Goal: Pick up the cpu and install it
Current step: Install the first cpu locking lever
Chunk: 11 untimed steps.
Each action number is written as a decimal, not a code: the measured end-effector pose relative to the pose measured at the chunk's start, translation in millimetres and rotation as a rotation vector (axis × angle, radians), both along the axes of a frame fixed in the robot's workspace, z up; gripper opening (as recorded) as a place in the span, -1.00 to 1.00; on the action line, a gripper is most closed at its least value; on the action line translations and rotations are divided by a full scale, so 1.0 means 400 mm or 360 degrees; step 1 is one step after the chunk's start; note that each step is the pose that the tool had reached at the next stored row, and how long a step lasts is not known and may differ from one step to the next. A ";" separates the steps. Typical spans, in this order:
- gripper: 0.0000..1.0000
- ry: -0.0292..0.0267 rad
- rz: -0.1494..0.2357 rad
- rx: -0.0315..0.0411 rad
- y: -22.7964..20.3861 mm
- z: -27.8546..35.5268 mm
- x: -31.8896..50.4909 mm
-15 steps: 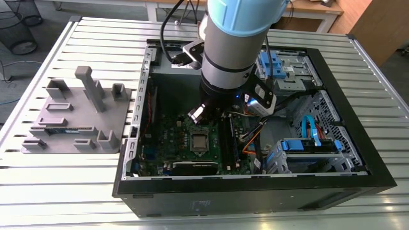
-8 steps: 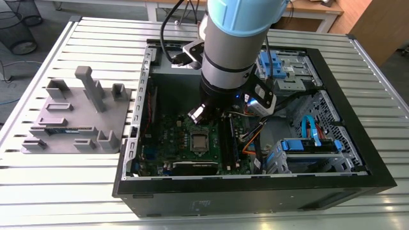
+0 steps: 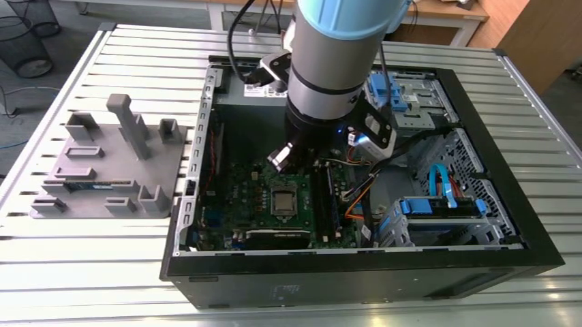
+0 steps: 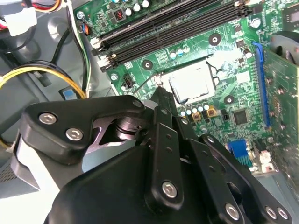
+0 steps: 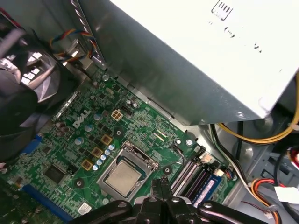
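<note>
Slatted metal table carries an open black computer case. At lower centre of the exterior view, the small silvery square cpu already sits in its socket; the black gripper above it holds nothing, fingers nearly together.
</note>
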<state>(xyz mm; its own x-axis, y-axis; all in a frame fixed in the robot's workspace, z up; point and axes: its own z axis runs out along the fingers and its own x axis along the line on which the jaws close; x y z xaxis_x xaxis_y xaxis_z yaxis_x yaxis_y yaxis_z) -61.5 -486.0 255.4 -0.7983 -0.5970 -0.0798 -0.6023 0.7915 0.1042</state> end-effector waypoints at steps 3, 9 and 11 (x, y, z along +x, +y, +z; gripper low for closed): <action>-0.79 0.00000 0.0000 0.0000 0.000 0.021 0.000; -0.79 0.00001 0.0000 0.0000 0.000 0.052 0.000; -0.79 -0.00001 0.0000 0.0000 0.000 0.052 0.000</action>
